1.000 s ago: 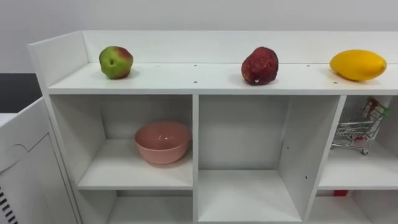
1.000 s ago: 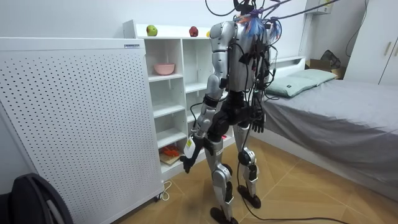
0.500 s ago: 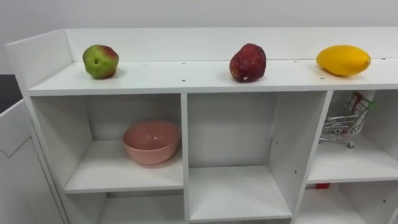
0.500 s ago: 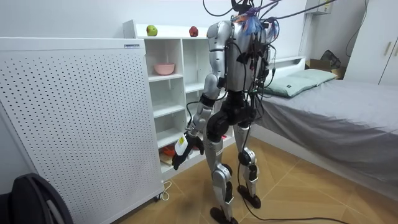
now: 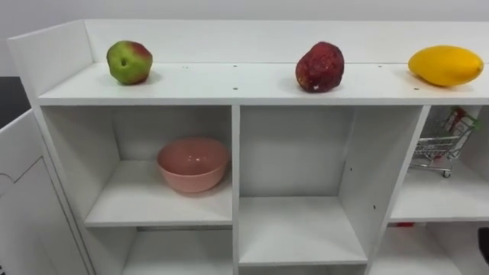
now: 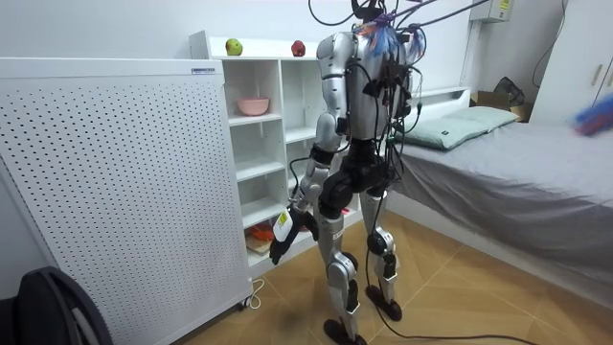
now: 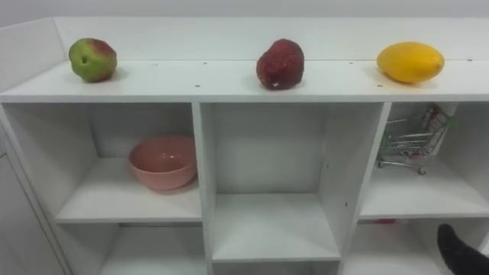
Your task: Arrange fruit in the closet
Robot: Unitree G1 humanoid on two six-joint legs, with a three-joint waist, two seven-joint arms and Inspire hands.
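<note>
Three fruits are seen on the top board of the white closet point(image 5: 229, 80), all well apart. A green-red apple point(image 5: 129, 62) lies at ten o'clock, a dark red fruit point(image 5: 319, 67) near one o'clock and a yellow mango point(image 5: 445, 65) at two o'clock. A pink bowl point(image 5: 192, 163) is set in the upper left compartment, and a small wire shopping cart point(image 5: 442, 141) in the upper right one. The right hand point(image 7: 454, 246) is glimpsed as a dark tip at five o'clock; whether it is open or closed cannot be told. In the room view the robot is stood facing the closet, with the left hand point(image 6: 287, 230) hung low beside the thigh, open.
</note>
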